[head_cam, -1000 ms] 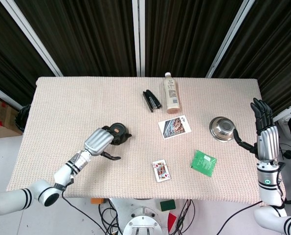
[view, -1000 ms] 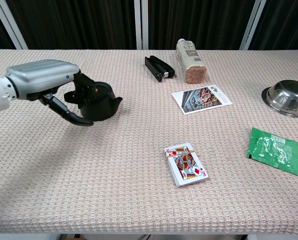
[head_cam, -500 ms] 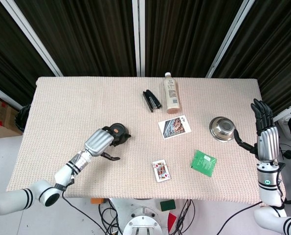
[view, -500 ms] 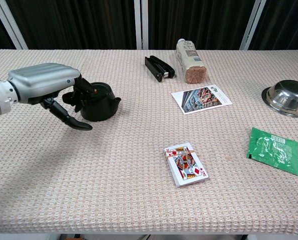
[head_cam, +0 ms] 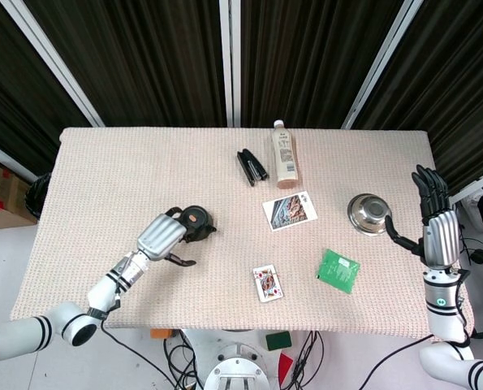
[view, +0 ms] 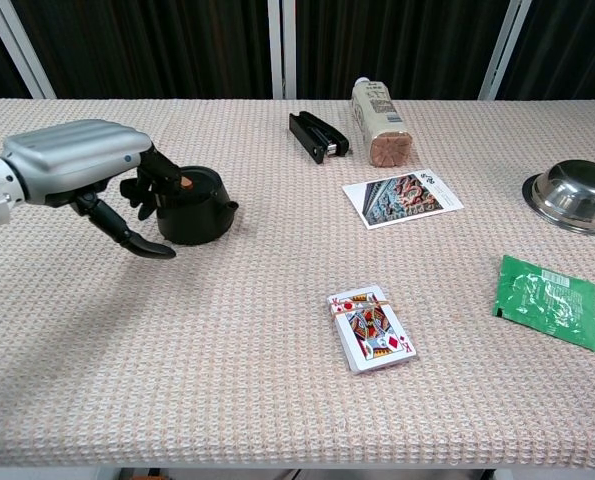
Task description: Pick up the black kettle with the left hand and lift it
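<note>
On table | left hand [view: 77, 165] seemingly gripping black kettle [view: 192, 205] | both barely shifted

On the surface [head_cam: 103, 179] the left hand [head_cam: 161, 236] is curled against the near-left side of the black kettle [head_cam: 196, 223], fingers touching it. The right hand [head_cam: 437, 226] stands upright at the right edge with fingers spread, beside a steel bowl [head_cam: 368, 213]. A bottle [head_cam: 284, 154] lies next to a black stapler [head_cam: 251, 166], with a postcard [head_cam: 290, 210], cards [head_cam: 267, 283] and a green packet [head_cam: 338, 270] nearer the front.
</note>
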